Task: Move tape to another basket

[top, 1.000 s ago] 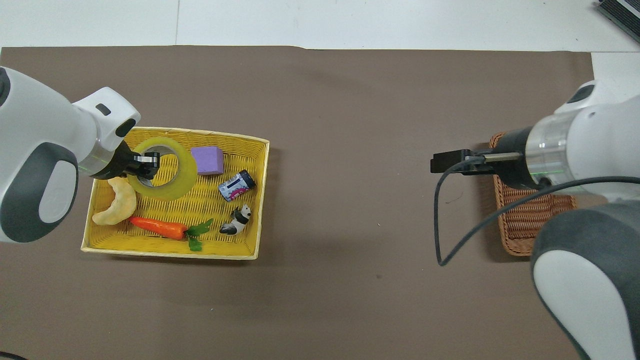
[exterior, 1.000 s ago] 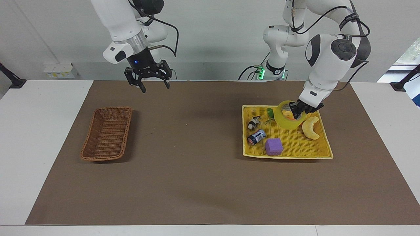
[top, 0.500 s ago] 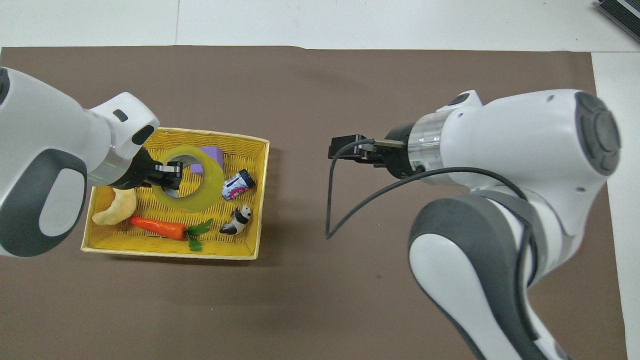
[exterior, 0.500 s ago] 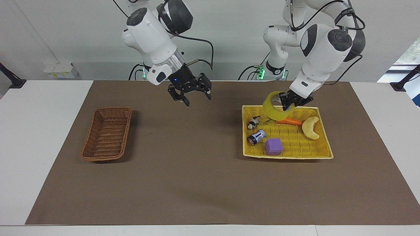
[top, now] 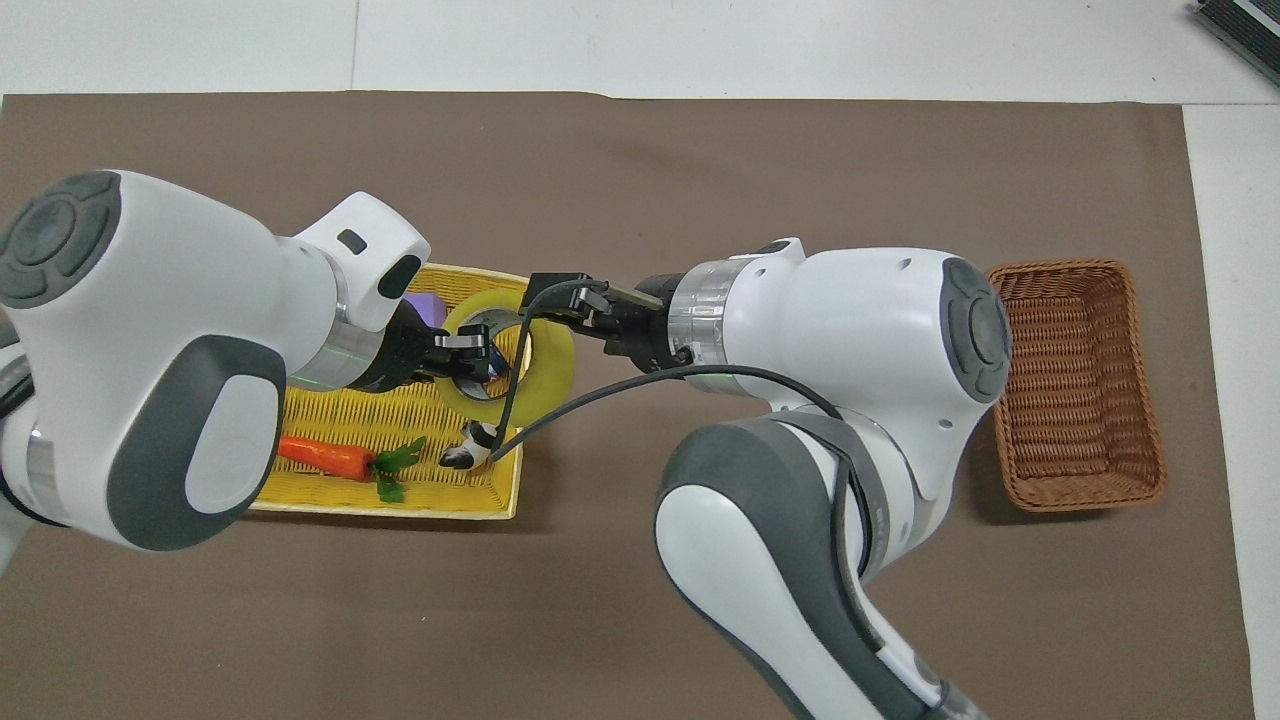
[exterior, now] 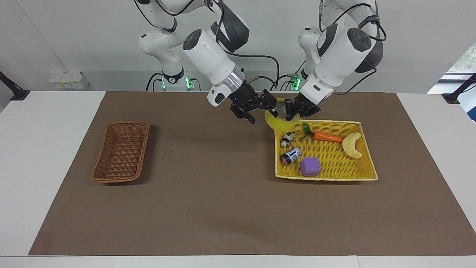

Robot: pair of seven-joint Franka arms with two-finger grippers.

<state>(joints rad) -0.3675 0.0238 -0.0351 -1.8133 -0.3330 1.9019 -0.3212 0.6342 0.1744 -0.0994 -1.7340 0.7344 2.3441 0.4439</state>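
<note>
Tape [exterior: 276,121] hangs over the tray's [exterior: 366,177] edge (basket [exterior: 121,152] well apart).

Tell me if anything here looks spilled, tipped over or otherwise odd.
Nothing stands out. The tape is off the yellow tray only because the left end effector holds it in the air beside the open right end effector. The wicker basket sits upright.

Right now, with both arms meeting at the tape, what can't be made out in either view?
- Overhead view: the left arm covers the banana toy and most of the purple block; the tape covers the small can.
- Facing view: the right gripper hides part of the tape; whether it already touches it is unclear.
- Both views: the small can's label is too small to read.
</note>
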